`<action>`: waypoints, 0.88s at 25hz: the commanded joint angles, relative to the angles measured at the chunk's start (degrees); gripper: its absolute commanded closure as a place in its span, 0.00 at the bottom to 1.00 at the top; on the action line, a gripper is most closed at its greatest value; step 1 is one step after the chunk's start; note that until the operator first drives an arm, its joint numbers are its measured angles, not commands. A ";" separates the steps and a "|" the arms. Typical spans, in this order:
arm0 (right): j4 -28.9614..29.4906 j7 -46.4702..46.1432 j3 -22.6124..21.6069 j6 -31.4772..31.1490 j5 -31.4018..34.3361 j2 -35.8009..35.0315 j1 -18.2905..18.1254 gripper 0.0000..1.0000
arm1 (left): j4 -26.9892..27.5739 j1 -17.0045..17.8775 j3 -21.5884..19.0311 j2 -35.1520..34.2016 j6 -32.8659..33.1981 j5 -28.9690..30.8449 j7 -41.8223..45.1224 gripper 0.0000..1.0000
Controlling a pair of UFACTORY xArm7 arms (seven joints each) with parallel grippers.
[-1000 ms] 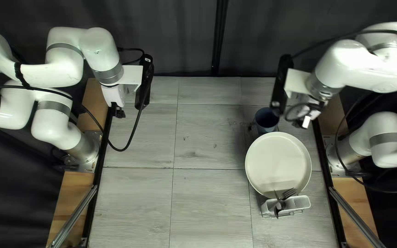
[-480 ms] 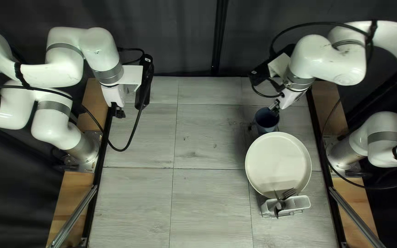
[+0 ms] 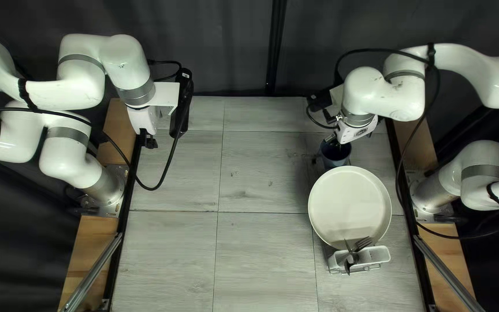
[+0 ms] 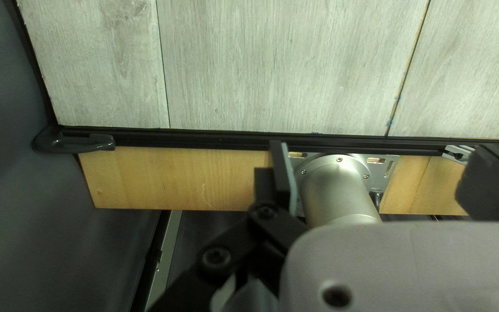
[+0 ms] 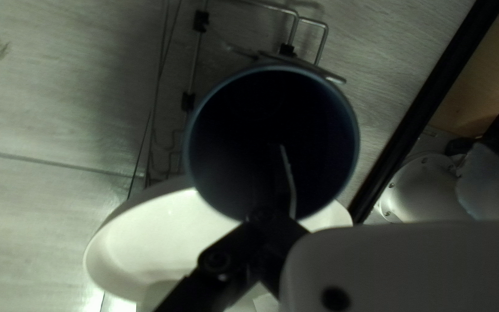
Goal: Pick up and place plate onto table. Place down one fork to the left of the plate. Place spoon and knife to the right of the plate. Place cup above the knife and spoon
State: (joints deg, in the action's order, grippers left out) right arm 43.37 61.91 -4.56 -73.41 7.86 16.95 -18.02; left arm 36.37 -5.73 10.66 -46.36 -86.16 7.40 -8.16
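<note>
- Right claw [image 5: 383, 150]: fingers wide apart, one over or within the mouth of the dark blue, round-mouthed cup [image 3: 336, 157], one outside; nothing is gripped. The spread presumably prepares a pinch across the cup's wall.
- Cup: toward the far right corner of the grey wood-patterned worktop [image 3: 261, 173]; its mouth faces the claw, easing entry.
- Round cream plate [image 3: 349, 205]: near the right edge, beside the cup.
- Pale cutlery caddy [image 3: 382, 255]: toward the near right corner; metal cutlery [image 3: 363, 243] protrudes, within reach.
- Left claw [image 4: 381, 147]: wide open, empty, probably parked for clearance.
</note>
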 commanded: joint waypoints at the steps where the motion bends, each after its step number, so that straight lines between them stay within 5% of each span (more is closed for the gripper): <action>1: -0.64 3.44 -0.70 0.09 0.74 -0.30 -0.31 1.00 | 0.00 0.00 0.00 0.00 0.00 0.00 0.00 0.00; 22: 13.03 4.04 -3.48 -16.92 4.15 6.39 0.50 1.00 | 0.00 0.00 0.00 0.00 0.00 0.00 0.00 0.00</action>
State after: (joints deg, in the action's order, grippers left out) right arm 54.81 66.74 -8.13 -88.93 11.27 22.53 -17.41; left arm 36.37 -5.73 10.66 -46.36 -86.16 7.40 -8.16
